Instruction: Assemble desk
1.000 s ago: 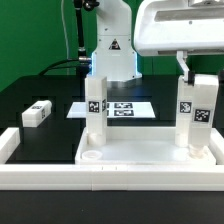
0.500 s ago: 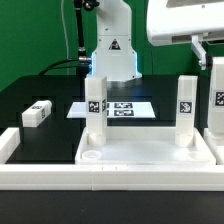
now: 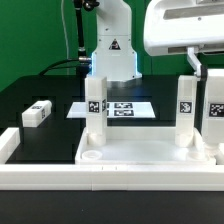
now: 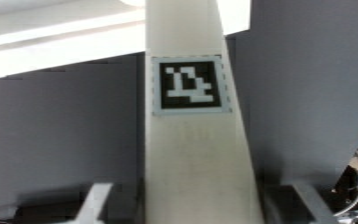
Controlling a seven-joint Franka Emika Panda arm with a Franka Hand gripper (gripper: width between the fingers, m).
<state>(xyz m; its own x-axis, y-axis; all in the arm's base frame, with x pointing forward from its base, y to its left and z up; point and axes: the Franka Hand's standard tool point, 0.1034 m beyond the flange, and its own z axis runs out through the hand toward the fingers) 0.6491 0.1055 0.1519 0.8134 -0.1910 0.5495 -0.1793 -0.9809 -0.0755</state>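
Third-leg step: the hand (image 3: 205,68) is clamped on the held leg (image 3: 214,110), upright just off the desk panel (image 3: 140,152) at the exterior view's right. One standing leg (image 3: 95,108) and a second standing leg (image 3: 186,108) are seated in the panel, and a loose leg (image 3: 37,112) lies on the tabletop (image 3: 50,135). Next move probably needs alignment over a free corner socket (image 3: 92,157). No readable writing, only black-and-white square tags.
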